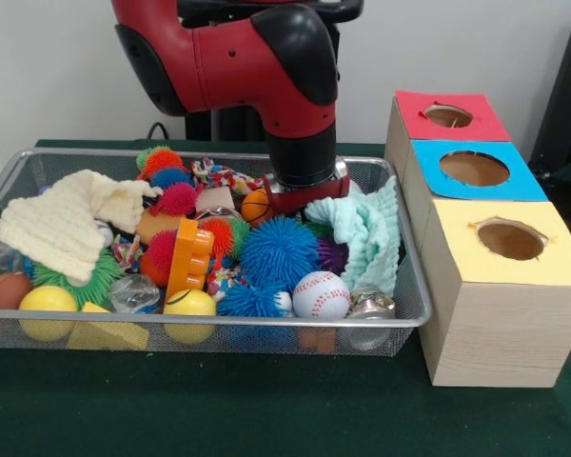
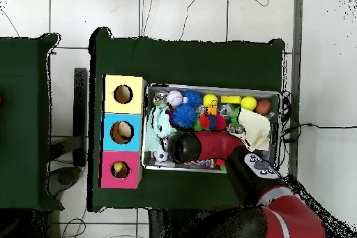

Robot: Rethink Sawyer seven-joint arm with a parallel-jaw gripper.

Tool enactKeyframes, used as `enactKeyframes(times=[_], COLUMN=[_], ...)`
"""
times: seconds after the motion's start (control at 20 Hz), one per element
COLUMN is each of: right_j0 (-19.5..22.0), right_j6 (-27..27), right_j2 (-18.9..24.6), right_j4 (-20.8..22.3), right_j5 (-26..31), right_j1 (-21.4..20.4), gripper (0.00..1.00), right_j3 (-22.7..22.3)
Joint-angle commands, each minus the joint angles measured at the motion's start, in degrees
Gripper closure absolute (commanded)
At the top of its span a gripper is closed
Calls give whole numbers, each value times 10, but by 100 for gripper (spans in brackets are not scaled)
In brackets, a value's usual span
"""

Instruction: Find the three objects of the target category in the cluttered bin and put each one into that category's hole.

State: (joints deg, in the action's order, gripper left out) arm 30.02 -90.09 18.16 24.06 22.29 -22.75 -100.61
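The wire mesh bin (image 1: 219, 324) is full of mixed toys and cloths; it also shows in the overhead view (image 2: 209, 87). My gripper (image 1: 305, 190) is lowered into the bin's back right, between a small orange basketball (image 1: 256, 206) and a mint cloth (image 1: 366, 233). Its tips are hidden behind a blue spiky ball (image 1: 279, 250). In the overhead view the arm covers the gripper (image 2: 183, 146). The red-faced hole (image 1: 447, 116) is on the farthest box beside the bin, and it also shows in the overhead view (image 2: 120, 169).
A blue-faced hole (image 1: 474, 168) and a yellow-faced hole (image 1: 510, 239) sit in line with the red one. The bin also holds a baseball (image 1: 321, 295), a cream cloth (image 1: 67, 224), two yellow balls (image 1: 188, 307), an orange plastic toy (image 1: 188, 259) and a silver bell (image 1: 369, 305).
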Motion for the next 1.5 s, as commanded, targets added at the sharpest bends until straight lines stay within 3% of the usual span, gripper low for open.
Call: enactKeyframes(times=[0.05,0.25,0.6,1.5], right_j0=[53,81,98,110], right_j6=[53,86,95,129], right_j2=[21,38,50,66], right_j4=[25,29,35,35], right_j5=[65,103,155,323], right_j1=[24,14,-30,-98], gripper=[100,100,100,100], right_j3=[33,34,24,72])
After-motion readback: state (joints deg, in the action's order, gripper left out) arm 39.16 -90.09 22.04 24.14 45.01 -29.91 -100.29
